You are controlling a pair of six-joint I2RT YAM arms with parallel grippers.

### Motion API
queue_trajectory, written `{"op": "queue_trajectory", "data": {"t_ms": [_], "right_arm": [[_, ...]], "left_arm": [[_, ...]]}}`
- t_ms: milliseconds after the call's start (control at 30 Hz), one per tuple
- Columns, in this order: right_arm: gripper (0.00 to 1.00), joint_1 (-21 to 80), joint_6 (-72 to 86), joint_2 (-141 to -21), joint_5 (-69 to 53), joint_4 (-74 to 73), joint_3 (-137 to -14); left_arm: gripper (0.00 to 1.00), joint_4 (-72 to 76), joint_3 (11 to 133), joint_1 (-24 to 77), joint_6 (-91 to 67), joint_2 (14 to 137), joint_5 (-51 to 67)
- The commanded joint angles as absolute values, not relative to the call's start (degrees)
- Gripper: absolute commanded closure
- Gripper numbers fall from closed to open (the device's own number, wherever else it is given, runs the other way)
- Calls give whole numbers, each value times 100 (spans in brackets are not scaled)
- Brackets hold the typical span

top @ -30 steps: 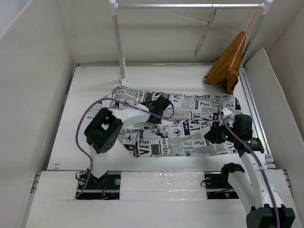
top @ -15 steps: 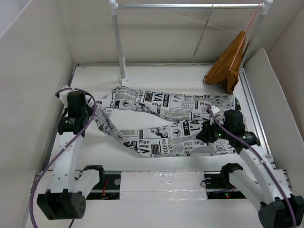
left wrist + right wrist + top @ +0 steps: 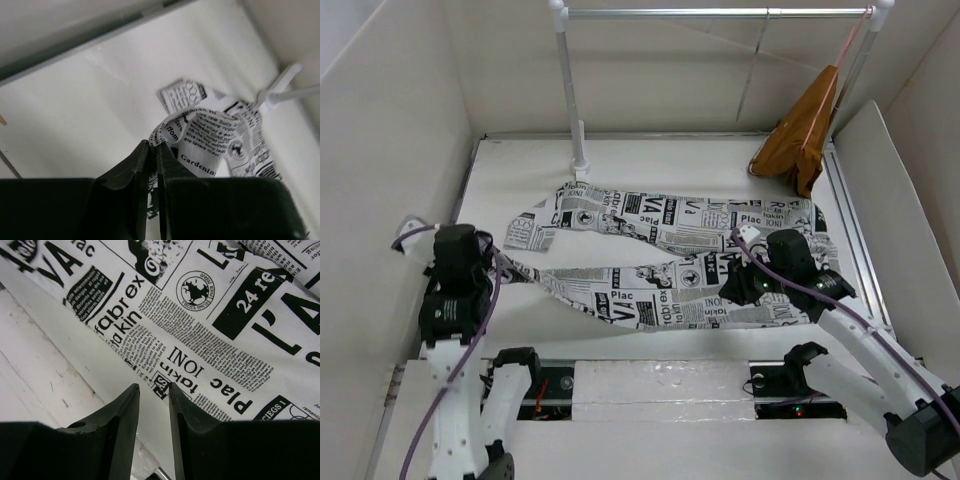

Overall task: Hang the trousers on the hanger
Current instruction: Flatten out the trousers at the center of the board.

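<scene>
Two arms engaged | my left gripper [image 3: 154,146] pinches shut on a corner of the trousers [image 3: 680,265] | my right gripper [image 3: 152,387] hovers half-open, empty, above them | trousers lie on worktop [image 3: 650,170]; hanger [image 3: 752,70] hangs bare on rail [image 3: 720,13], nothing hung yet.

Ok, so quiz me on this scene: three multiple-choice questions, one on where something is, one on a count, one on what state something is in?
1. Where is the wire hanger? A on the rail; B through the trousers; C in the left gripper.
2. How many garments show? A one; B two; C four.
3. The left gripper is: A wide open; B shut on the trousers; C shut on nothing.
Answers: 1 A, it hangs from the rail; 2 B, the trousers plus the orange-brown garment; 3 B, the left wrist view shows printed cloth pinched in its closed jaws.
</scene>
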State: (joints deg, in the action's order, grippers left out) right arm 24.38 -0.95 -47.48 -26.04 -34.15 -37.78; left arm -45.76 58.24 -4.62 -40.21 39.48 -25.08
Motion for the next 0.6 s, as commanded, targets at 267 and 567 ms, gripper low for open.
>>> {"op": "queue_trajectory", "data": {"t_ms": [267, 567], "right_arm": [[62, 2996, -158, -5203, -2224, -3076, -4148], [100, 3215, -184, -5712, -2434, -2435, -4210]], "left_arm": [[9, -5344, 6504, -501, -4254, 2698, -3788], [19, -5047, 5708, -501, -4711, 3242, -2368]]}}
